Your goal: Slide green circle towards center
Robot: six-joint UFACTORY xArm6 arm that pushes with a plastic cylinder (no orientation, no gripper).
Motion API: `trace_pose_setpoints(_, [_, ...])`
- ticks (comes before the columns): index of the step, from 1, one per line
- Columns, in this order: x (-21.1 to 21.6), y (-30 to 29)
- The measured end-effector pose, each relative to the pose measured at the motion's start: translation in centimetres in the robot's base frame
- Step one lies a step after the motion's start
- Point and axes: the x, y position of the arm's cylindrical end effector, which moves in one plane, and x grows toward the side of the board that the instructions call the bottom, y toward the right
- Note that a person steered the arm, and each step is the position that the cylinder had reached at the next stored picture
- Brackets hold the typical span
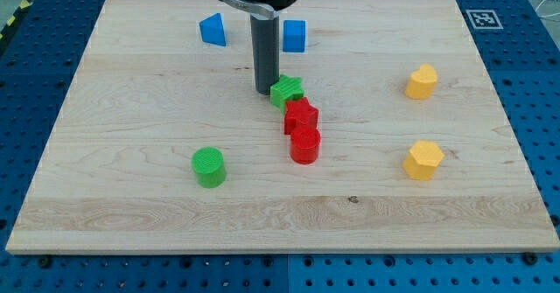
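Note:
The green circle (209, 167) stands on the wooden board (131, 83) at the lower left of the middle. My tip (265, 91) is above and to the right of it, well apart, touching the left side of a green star block (286, 91) near the board's middle. The rod rises straight to the view's top.
A red star block (301, 115) and a red circle (305, 143) sit just below the green star. Two blue blocks (213, 30) (294, 36) lie near the view's top. Two yellow blocks (421, 81) (423, 159) lie at the right.

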Motion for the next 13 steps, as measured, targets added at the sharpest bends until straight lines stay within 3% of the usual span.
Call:
trace_pose_setpoints(2, [0.1,-1.8])
trace_pose_setpoints(3, [1.3,-7.2])
trace_pose_setpoints(5, [9.2,-12.3])
trace_pose_setpoints(7, [17.3,-9.8])
trace_pose_setpoints(8, [17.4,-6.3])
trace_pose_setpoints(12, [4.7,-8.4])
trace_pose_setpoints(13, [4.1,-8.4])
